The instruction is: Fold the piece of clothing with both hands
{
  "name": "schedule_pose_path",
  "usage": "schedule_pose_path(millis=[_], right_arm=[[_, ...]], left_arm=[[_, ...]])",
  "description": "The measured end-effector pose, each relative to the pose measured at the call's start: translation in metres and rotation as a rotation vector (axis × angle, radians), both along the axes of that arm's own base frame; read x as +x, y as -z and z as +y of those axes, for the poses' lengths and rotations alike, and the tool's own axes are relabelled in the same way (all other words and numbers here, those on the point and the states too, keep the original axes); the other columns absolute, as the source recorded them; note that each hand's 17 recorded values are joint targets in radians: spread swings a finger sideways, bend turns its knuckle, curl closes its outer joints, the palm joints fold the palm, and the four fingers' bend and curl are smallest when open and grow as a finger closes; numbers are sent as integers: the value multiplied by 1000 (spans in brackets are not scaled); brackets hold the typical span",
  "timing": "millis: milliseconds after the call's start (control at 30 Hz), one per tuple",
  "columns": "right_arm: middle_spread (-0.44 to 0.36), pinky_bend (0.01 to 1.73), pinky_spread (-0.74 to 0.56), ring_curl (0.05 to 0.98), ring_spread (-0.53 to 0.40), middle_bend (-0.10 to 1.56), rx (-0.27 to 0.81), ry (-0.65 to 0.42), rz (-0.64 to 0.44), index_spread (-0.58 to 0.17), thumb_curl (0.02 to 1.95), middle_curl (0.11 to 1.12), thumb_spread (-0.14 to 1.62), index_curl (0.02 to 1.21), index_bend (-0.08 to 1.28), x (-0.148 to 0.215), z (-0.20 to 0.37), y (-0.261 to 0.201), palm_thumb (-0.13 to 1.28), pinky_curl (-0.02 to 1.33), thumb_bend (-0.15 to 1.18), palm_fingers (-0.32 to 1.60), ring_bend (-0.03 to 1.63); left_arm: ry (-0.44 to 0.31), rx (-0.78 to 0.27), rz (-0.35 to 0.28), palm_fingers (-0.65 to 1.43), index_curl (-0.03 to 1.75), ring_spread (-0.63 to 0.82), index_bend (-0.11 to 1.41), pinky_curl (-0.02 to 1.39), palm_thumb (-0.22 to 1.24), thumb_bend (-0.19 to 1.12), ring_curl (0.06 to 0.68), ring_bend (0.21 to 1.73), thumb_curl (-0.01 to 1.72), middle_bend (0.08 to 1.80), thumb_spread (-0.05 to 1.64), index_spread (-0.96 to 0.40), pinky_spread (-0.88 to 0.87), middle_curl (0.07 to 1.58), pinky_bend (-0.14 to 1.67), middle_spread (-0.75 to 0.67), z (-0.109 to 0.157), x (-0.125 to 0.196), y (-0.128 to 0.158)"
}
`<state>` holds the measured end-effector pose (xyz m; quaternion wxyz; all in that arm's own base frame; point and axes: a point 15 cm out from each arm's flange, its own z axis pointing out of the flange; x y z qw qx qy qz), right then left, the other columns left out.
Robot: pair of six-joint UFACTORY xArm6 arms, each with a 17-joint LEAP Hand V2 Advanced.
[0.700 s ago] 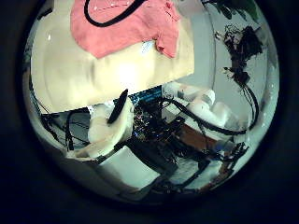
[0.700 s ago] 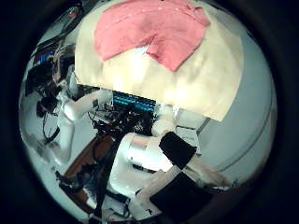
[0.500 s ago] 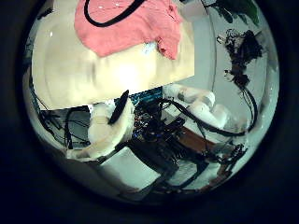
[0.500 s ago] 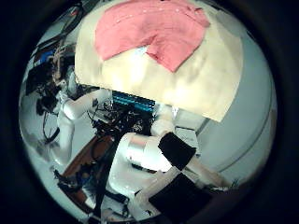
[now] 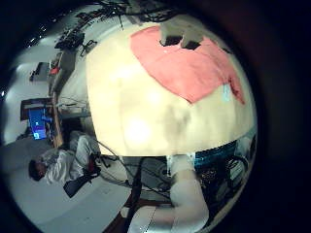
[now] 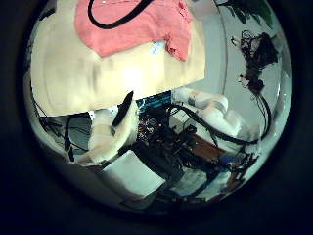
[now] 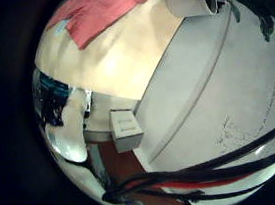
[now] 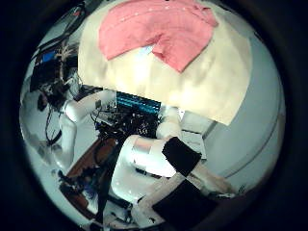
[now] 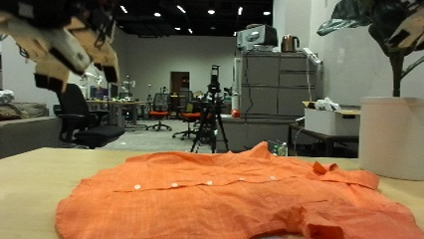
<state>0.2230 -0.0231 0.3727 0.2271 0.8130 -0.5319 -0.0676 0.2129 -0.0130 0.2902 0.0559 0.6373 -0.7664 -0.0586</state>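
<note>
Outside view first: the orange shirt (image 9: 225,199) is laid flat on the tan table (image 9: 33,169), spread wide, with its long axis and the button line running side to side across the table. One hand (image 9: 67,45) is seen raised well above the table, up and off toward one end of the shirt, with nothing held in it. Which hand it is can't be told, tbh.

From the right thumb side palm view, the shirt (image 8: 159,34) is seen whole and small out ahead of that palm, so it's well apart from the right hand. Much the same is shown for the left hand, with the shirt (image 6: 117,34) lying out in front and untouched. No cloth is gripped by either, but whether the fingers are straight or curled can't be made out.

Neither hand can be called clearly nearer. A drop down and forward to the near hem is probably what's needed from both, one hand per end.
</note>
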Motion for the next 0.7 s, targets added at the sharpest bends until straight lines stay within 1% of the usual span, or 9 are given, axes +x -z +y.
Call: schedule_pose_path(millis=[133, 200, 267, 333, 400, 467, 500, 567, 700], right_arm=[[66, 401, 344, 244, 198, 187, -10, 8, 44, -346, 283, 310, 1105, 278, 167, -8, -1, 16, 547, 318, -20, 80, 349], [74, 403, 344, 242, 202, 188, -12, 10, 53, -342, 283, 309, 1107, 280, 166, -10, -2, 19, 548, 317, -20, 80, 342], [80, 404, 346, 242, 204, 186, -13, 10, 55, -341, 283, 307, 1107, 281, 166, -10, -2, 20, 548, 316, -21, 78, 338], [88, 405, 348, 242, 206, 186, -12, 17, 55, -340, 283, 306, 1108, 283, 167, -11, -3, 21, 548, 316, -21, 76, 335], [92, 404, 349, 242, 207, 186, -5, 26, 49, -340, 284, 305, 1114, 284, 167, -9, -3, 22, 553, 316, -18, 77, 333], [97, 406, 350, 241, 208, 185, -2, 30, 55, -339, 285, 304, 1116, 286, 168, -9, -4, 25, 554, 316, -19, 74, 328], [98, 407, 350, 241, 208, 186, -3, 31, 59, -339, 285, 303, 1117, 286, 168, -10, -4, 26, 554, 316, -20, 74, 325], [105, 409, 351, 240, 208, 188, -6, 40, 79, -339, 284, 303, 1119, 288, 169, -14, -7, 32, 557, 316, -19, 72, 313], [109, 411, 351, 240, 208, 184, -9, 53, 94, -333, 283, 300, 1121, 290, 169, -17, -10, 37, 558, 316, -20, 70, 307]], left_arm=[[57, 4, -58, 198, 328, 294, 171, 304, 482, -22, 208, 503, 318, 188, 1052, -1, 218, 334, 378, 39, -12, 18, 35], [80, 0, -104, 199, 328, 288, 167, 303, 483, -22, 209, 510, 318, 187, 1053, -1, 206, 334, 379, 35, -19, 33, 47], [110, -2, -126, 197, 327, 284, 166, 304, 482, -24, 208, 513, 318, 184, 1050, -1, 202, 333, 385, 33, -29, 45, 60], [140, 7, -102, 174, 322, 280, 157, 307, 473, -26, 212, 525, 315, 184, 1048, 6, 199, 331, 392, 39, -35, 51, 75], [166, 27, -54, 136, 320, 290, 156, 307, 456, -32, 213, 526, 311, 183, 1040, 20, 222, 331, 388, 60, -37, 54, 90], [186, 50, -2, 119, 319, 301, 161, 309, 427, -36, 215, 534, 305, 179, 1029, 28, 191, 326, 389, 75, -37, 57, 104], [194, 60, 13, 103, 320, 312, 166, 303, 410, -38, 215, 539, 302, 191, 1023, 34, 229, 329, 362, 83, -36, 58, 109], [205, 69, 16, 89, 320, 337, 167, 303, 394, -34, 212, 531, 299, 187, 1016, 40, 288, 327, 362, 89, -35, 60, 115], [211, 70, -4, 85, 319, 364, 166, 305, 366, -31, 208, 528, 296, 185, 1001, 45, 318, 324, 369, 97, -35, 64, 129]])
